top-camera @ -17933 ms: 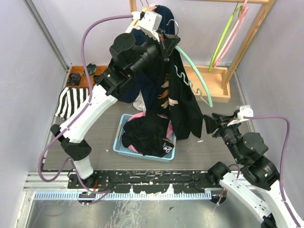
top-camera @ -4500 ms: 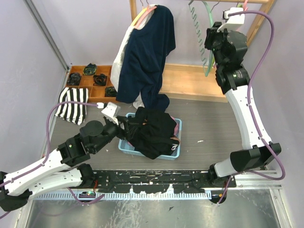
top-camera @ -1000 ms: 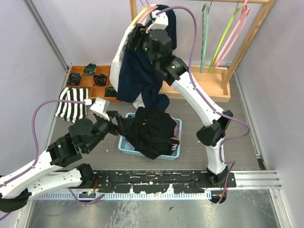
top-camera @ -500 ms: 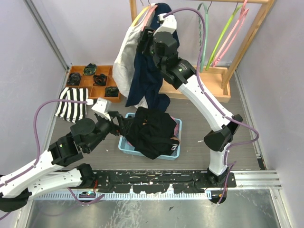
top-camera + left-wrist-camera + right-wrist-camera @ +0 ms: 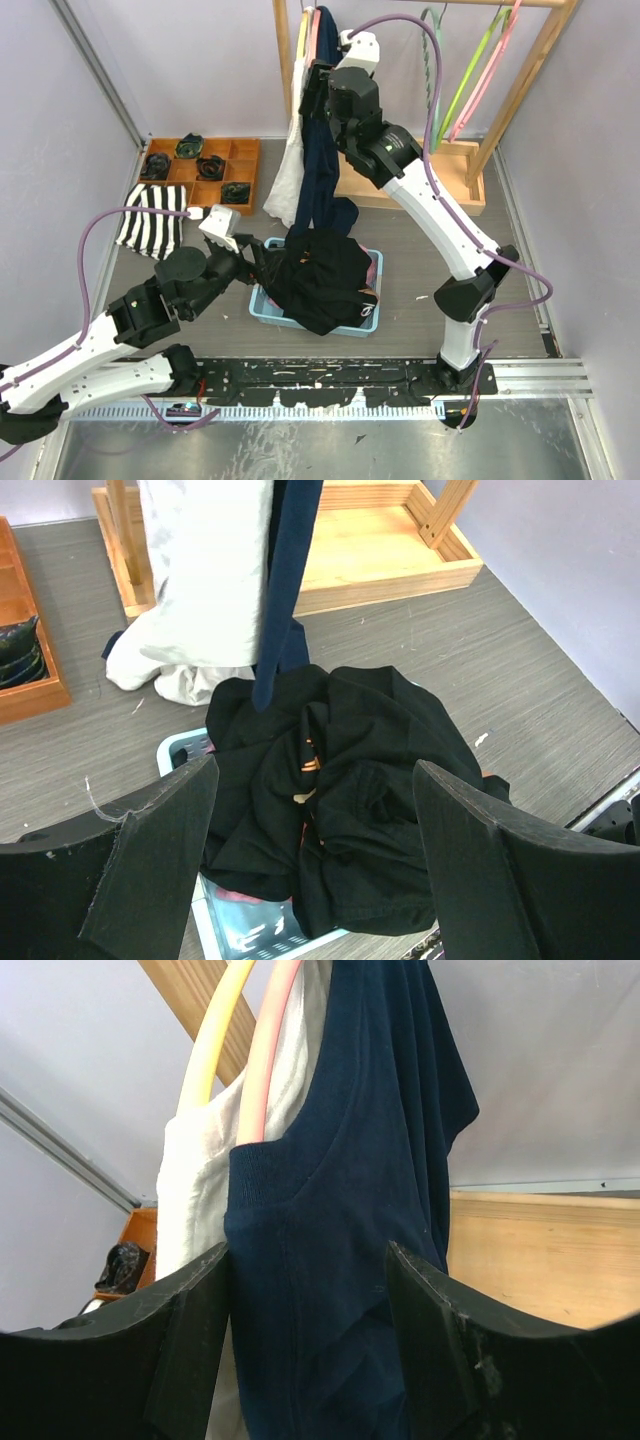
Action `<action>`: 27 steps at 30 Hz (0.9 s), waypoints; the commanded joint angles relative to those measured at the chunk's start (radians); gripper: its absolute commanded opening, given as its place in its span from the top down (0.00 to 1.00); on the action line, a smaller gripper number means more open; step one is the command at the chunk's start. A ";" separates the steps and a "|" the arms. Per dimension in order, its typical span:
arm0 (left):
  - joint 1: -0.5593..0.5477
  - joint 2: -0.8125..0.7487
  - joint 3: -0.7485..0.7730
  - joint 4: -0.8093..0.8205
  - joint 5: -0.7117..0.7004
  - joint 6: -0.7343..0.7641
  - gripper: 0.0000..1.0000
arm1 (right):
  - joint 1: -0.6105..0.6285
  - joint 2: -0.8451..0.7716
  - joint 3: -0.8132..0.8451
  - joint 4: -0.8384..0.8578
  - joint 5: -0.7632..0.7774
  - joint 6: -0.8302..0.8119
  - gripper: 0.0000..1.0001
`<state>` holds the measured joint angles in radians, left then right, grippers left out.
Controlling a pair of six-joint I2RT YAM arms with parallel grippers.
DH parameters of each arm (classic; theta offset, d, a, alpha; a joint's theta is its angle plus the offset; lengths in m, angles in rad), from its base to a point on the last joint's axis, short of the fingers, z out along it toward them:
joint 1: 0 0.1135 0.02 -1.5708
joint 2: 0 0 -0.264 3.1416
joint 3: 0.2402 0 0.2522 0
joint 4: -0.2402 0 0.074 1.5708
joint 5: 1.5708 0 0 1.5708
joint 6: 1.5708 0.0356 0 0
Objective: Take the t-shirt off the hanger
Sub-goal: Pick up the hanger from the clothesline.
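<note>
Hovering wide open, the left gripper faces the pale blue plastic basket heaped with black garments just ahead, while the right gripper, fingers parted, flanks the navy blue t-shirt, hold unclear.

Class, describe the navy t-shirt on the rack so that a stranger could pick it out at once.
Start at the wooden clothes rack at the back. At its left end two garments hang side by side. The navy t-shirt is the dark one on the pink hanger, right of the white garment on the yellow hanger.
</note>
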<state>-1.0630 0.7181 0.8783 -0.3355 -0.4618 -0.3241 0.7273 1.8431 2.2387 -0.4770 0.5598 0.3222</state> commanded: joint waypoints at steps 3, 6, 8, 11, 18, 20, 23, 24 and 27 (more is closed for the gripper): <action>-0.002 -0.007 -0.010 0.039 0.000 -0.005 0.14 | 0.001 0.029 0.080 -0.010 0.010 -0.025 0.36; -0.003 -0.011 -0.012 0.037 -0.003 -0.003 0.14 | 0.001 0.033 0.079 0.004 0.022 -0.038 0.42; -0.003 -0.012 -0.013 0.038 -0.004 -0.001 0.14 | 0.001 0.037 0.088 0.010 0.033 -0.051 0.46; -0.002 -0.013 -0.013 0.039 -0.006 -0.001 0.14 | 0.001 0.050 0.109 0.013 0.049 -0.073 0.50; -0.003 -0.011 -0.016 0.042 -0.006 0.000 0.14 | -0.004 0.070 0.139 0.021 0.079 -0.114 0.57; -0.002 -0.009 -0.014 0.044 -0.006 0.000 0.14 | -0.006 0.070 0.139 0.023 0.086 -0.122 0.59; -0.002 -0.006 -0.012 0.045 -0.005 0.000 0.14 | -0.009 0.069 0.133 0.030 0.093 -0.133 0.63; -0.002 -0.005 -0.012 0.046 -0.005 0.000 0.14 | -0.008 0.068 0.131 0.034 0.095 -0.138 0.64; -0.002 0.001 -0.011 0.053 -0.001 0.001 0.14 | -0.008 0.065 0.119 0.047 0.106 -0.154 0.68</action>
<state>-1.0630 0.7162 0.8768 -0.3271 -0.4618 -0.3241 0.7254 1.9205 2.3318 -0.4942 0.6231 0.2066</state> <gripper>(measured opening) 0.860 0.349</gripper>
